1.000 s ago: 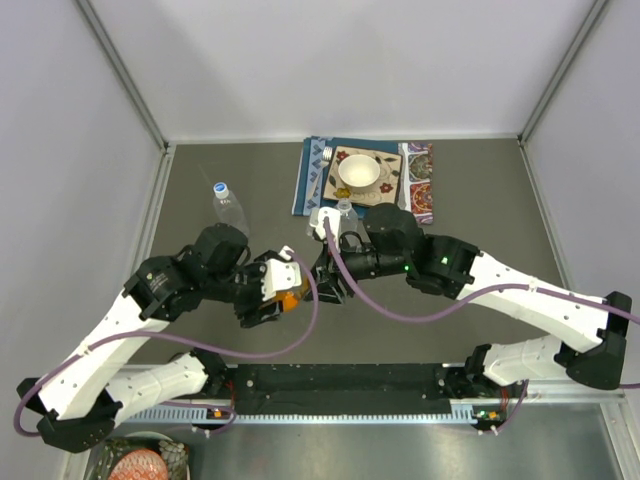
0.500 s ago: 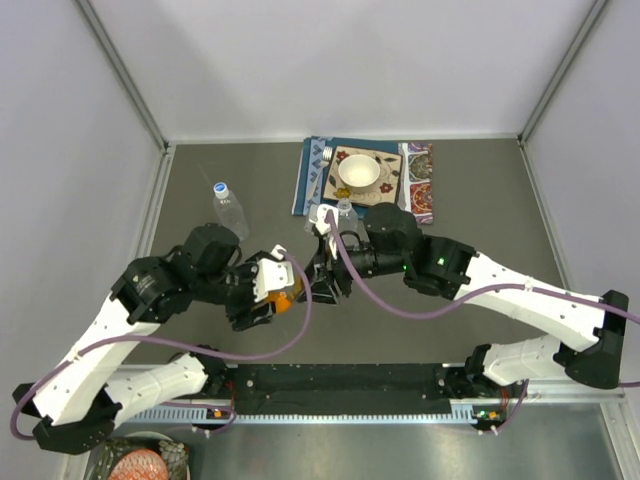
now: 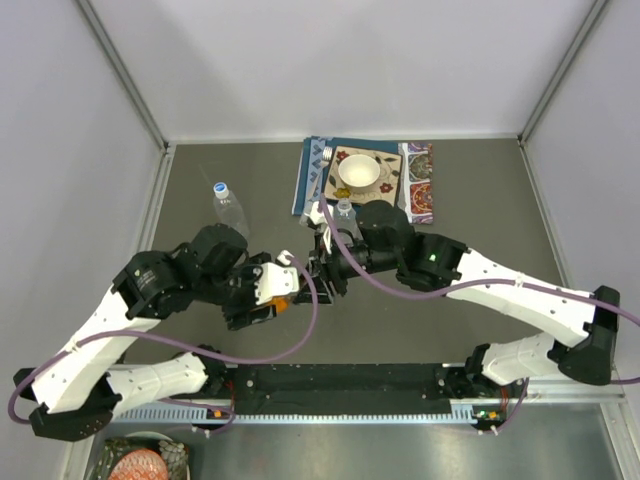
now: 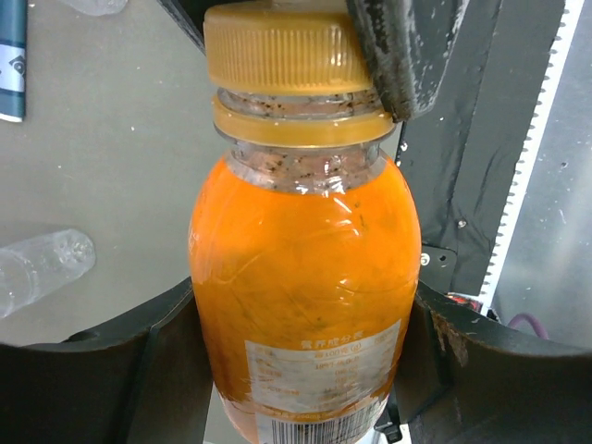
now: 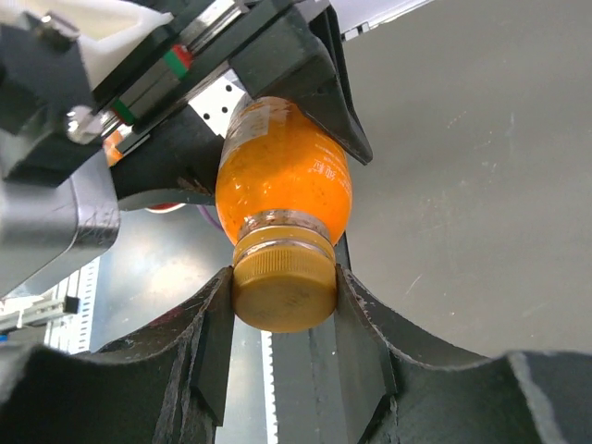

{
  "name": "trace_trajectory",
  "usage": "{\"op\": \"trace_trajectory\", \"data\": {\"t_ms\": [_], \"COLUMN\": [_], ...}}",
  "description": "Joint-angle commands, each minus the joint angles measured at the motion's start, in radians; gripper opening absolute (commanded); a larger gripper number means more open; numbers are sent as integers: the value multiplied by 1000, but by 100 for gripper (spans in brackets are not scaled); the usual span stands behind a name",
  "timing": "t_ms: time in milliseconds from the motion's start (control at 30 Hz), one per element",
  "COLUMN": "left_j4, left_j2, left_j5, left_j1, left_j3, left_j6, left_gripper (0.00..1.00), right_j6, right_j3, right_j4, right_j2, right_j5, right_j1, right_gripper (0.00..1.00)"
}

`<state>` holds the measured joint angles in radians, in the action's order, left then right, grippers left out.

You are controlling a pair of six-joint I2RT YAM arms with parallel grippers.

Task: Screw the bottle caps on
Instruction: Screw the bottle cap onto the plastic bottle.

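The left end effector clamps the orange bottle by its body, long axis pointing right into the right end effector, itself clamped on the orange cap.

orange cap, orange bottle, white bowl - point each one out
orange cap (image 5: 283,296): right wrist view, on its flat top.
orange bottle (image 4: 305,268): left wrist view, on the middle of its body.
white bowl (image 3: 358,173): top view, on its bare inside.
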<state>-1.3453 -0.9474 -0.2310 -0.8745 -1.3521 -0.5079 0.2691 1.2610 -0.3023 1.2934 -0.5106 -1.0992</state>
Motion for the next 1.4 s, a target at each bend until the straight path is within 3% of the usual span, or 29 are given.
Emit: {"op": "trace_trajectory", "data": {"t_ms": [0,233,467,1200,1367], "left_j4": [390,465,494,635,690], "left_j2": [-16,7,4,9,-2], "left_j5": [15,104,90,257,343], "left_j1": [-11,-9,-9,-86,-101], "left_j3": [-50,-50,-70,-27,-16], "left_j6": [2,58,98,-9,6], "left_gripper": [19,18,17,15,14], "right_j6": [107,196,271,504,545], "right_j3": [43,11,47,205,221], "right_j4": [11,115,164,37,32], "right_j2": [58,46,61,199,201], "right_j5": [-72,-3,-69,-151,-76], "right_j1": [-33,-33,-31,-4,-1], "right_gripper": [36,35,35,32,30]}}
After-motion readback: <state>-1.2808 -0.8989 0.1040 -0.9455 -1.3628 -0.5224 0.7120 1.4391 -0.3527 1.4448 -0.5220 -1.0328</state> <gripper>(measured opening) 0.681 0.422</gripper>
